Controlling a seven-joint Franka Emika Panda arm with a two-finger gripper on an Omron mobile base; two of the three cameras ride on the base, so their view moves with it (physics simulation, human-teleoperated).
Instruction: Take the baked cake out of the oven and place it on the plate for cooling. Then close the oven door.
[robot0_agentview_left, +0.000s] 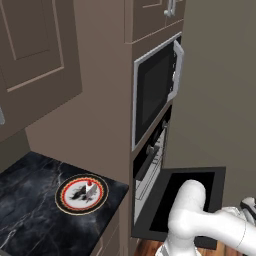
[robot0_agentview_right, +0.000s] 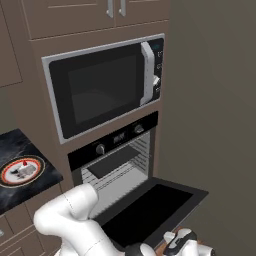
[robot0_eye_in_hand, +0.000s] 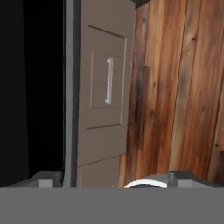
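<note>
Cake (robot0_agentview_left: 90, 185) on plate (robot0_agentview_left: 64, 201). Oven door (robot0_agentview_left: 186, 199) down. Gripper (robot0_eye_in_hand: 109, 181) spread, empty, beneath edge; risk: glancing off door when lifting.

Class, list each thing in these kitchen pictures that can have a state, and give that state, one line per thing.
oven door: open, folded down flat.
oven: cavity exposed, wire racks in place.
baked cake: out of the oven, resting on the plate.
plate: on the dark counter, carrying the cake.
microwave: door shut.
end effector: open, holding nothing.
</note>
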